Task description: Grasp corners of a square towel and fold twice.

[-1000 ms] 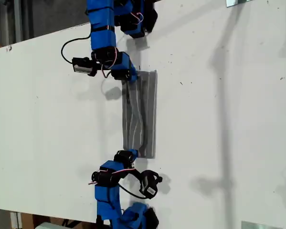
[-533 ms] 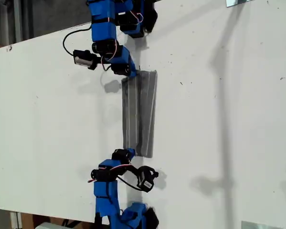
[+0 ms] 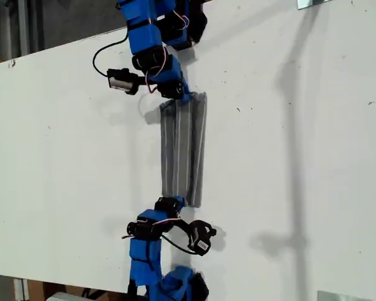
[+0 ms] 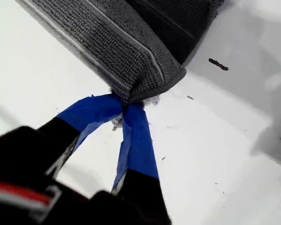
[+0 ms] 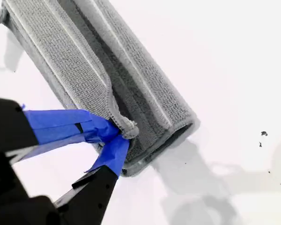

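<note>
Since a second ago, both my grippers moved toward the exterior view's right, and the dark grey striped cloth towel point(image 3: 183, 150) became stretched straight, its wrinkles gone.

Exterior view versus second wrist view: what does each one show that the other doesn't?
Only the exterior view shows both arms at once, one at each end of the towel, plus the towel's whole narrow length and the wide white table. Only the second wrist view shows my second gripper pinched shut on a towel corner, the terry weave, and the open loop of the fold at that end. Both show the folded striped towel on the table.
</note>
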You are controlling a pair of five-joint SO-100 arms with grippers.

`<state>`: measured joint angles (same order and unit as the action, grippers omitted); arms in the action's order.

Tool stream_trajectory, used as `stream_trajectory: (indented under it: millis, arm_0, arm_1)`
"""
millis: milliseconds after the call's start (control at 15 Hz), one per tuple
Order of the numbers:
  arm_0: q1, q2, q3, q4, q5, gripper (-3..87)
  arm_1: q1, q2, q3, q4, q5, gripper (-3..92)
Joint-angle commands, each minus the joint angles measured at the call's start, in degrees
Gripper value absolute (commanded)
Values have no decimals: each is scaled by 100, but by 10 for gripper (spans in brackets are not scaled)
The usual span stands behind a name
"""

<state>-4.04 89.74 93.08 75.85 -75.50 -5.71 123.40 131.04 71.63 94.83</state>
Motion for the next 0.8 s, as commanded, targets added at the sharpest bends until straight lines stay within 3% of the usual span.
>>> stream_trajectory:
  millis: [0,200,267,333,600,733]
  arm_0:
    - [290,281,-246,141,-132,-2]
    - [316,149,-202,97,-158,-2]
    - [281,88,-193,97,-123,34]
    - [237,79,-114,18,-53,145]
    - [-35,105,-79,-70,141,258]
    - [-193,193,-26,79,176,306]
  arm_1:
    - [-211,272,18,79,185,-1]
    - [-255,308,114,44,246,-1]
    - [-281,316,114,44,246,98]
    - [-299,325,105,70,211,198]
    - [-35,817,501,-18,193,244]
    - [255,1617,1107,-35,105,318]
